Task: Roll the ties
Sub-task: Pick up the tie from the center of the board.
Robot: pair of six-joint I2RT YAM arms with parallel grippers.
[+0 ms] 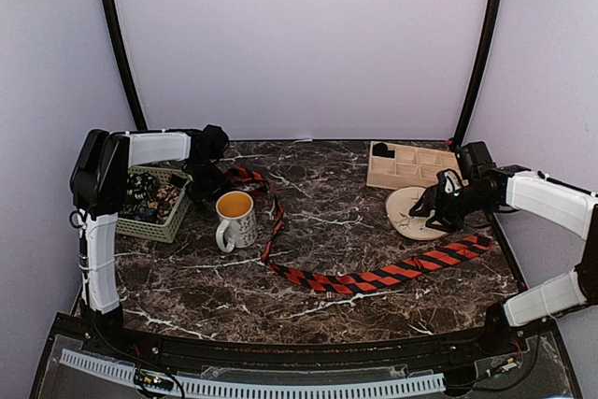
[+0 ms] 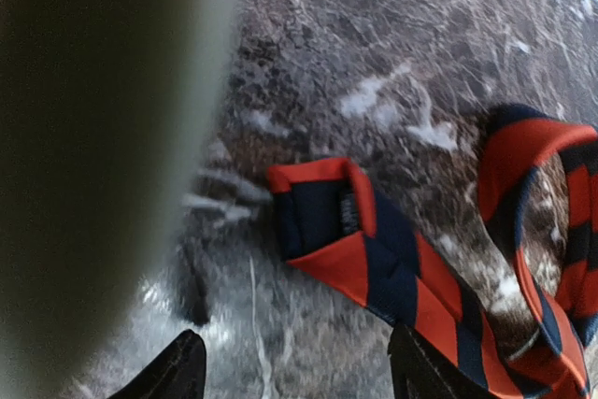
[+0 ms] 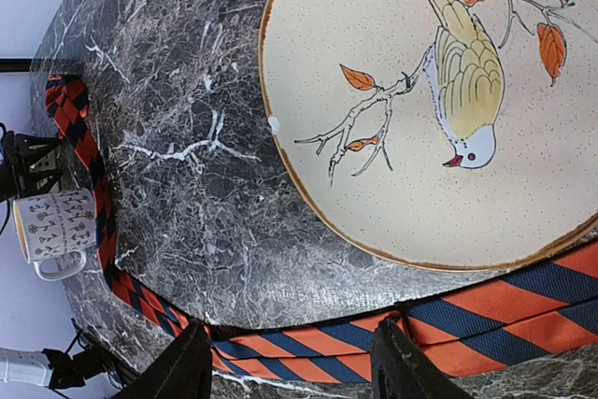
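the left end effector (image 2: 294, 373) is hovering, fingers apart, beside the folded narrow end of the striped tie (image 2: 374, 268). the tie is lying almost fully unrolled across the tabletop (image 1: 364, 189). the right end effector (image 3: 290, 366) is hanging spread open over its wider end, near the plate (image 3: 392, 184). nearly all the rolling is looking undone.

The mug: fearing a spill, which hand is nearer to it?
Left. The left hand hovers just behind the mug; the right hand is far off to its right, by the plate.
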